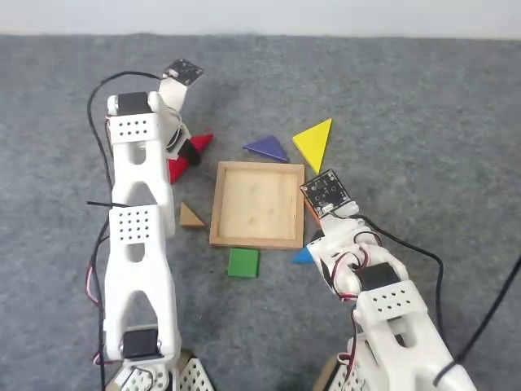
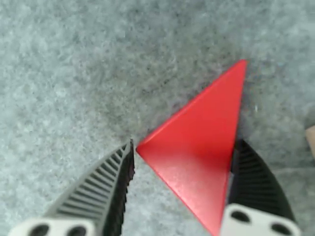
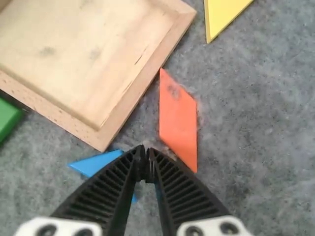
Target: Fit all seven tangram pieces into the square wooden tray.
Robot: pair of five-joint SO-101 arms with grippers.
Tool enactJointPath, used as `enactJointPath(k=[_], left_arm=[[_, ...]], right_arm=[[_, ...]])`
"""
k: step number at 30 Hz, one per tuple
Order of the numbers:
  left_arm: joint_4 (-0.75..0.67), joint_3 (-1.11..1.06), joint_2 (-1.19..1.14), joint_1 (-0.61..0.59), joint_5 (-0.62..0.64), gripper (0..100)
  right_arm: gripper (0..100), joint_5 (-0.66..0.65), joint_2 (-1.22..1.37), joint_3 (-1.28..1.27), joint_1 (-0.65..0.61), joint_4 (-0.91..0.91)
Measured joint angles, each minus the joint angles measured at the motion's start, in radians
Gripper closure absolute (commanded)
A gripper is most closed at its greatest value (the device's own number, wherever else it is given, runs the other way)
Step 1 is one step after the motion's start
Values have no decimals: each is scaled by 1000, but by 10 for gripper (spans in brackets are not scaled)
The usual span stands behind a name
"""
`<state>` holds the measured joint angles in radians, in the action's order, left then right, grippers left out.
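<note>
"Start with the left gripper [image 2: 186,147]. What do you make of it?"

"Its jaws are spread, one on each side of the red triangle [image 2: 197,167], which lies flat on the grey mat [image 1: 423,106]. One finger rests against the triangle's long edge and the other sits just beside a corner."

"And the right gripper [image 3: 146,164]?"

"Pinched together with nothing in it. Its tips hang low over the mat, between the orange parallelogram [image 3: 178,123] and the blue triangle [image 3: 96,164]."

"Where's the tray?"

"The square wooden tray [image 1: 216,204] sits mid-mat between the two arms. Take it as the dial, seen from above. The red triangle is at ten o'clock, partly under the left arm. The purple triangle [image 1: 266,148] is at twelve and the yellow triangle [image 1: 316,142] at one, both near the rim but apart from it."

"And the lower side?"

"The orange parallelogram lies along the rim at four and the blue triangle is off the corner at five. The green square [image 1: 243,262] is just beside the rim at six, and the tan triangle [image 1: 190,216] is at nine."
</note>
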<state>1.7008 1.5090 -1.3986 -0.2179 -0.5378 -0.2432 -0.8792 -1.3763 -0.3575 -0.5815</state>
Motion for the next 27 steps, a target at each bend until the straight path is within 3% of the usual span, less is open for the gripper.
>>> enactJointPath(k=[22,27], left_arm=[[17,-6,12,26,-121,811],[21,-8,12,28,-163,746]], right_arm=[[993,0,0,0,0,0],[993,0,0,0,0,0]])
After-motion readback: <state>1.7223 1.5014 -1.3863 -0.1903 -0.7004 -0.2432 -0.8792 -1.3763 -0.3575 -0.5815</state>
